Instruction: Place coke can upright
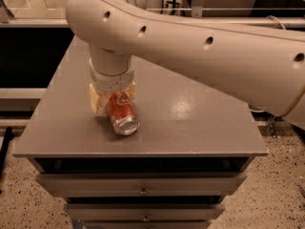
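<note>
The coke can (122, 112) is red-orange with white script. It lies tilted on the grey cabinet top (190, 123), left of centre, with its silver end facing the front edge. My gripper (114, 103) comes straight down from the big pale arm and straddles the can's far end. One cream finger (97, 99) stands beside the can's left side and the other shows just at its right. The gripper is still closing around the can. The can's far end is hidden under the wrist.
The cabinet has drawers (143, 187) below its front edge. The arm's thick link (214, 46) spans the upper right above the top. A speckled floor (281, 194) lies around the cabinet, and a dark shelf unit stands at the left.
</note>
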{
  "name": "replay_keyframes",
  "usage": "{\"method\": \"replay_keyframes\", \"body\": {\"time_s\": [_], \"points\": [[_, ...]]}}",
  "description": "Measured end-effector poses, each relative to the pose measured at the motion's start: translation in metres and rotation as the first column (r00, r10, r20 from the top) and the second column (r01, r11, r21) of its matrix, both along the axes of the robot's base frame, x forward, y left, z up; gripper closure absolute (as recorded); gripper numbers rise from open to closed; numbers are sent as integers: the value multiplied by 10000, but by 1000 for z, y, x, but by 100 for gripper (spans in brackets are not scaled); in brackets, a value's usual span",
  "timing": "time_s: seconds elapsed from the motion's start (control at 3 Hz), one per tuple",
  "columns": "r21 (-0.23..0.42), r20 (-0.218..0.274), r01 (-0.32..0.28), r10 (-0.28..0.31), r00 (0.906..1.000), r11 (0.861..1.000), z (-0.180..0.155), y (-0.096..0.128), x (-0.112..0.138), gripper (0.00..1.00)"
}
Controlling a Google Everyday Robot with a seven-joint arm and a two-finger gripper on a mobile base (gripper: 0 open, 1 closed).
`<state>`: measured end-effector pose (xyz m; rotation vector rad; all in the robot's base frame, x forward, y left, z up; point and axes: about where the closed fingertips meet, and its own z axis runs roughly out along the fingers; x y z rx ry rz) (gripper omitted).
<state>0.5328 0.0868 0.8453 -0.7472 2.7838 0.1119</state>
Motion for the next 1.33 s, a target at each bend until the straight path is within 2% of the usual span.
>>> {"method": "replay_keyframes", "body": {"time_s": [0.33,0.67,1.0,1.33], "points": [[-174,94,180,-179,9998,9997,0,-2,4,60],[83,977,-173,164,9951,9998,21,-7,14,83],[727,2188,-959,779,9727,9927,50,-15,26,100],[1861,3230,-1765,1095,9400,9665,70,-31,33,100]]}}
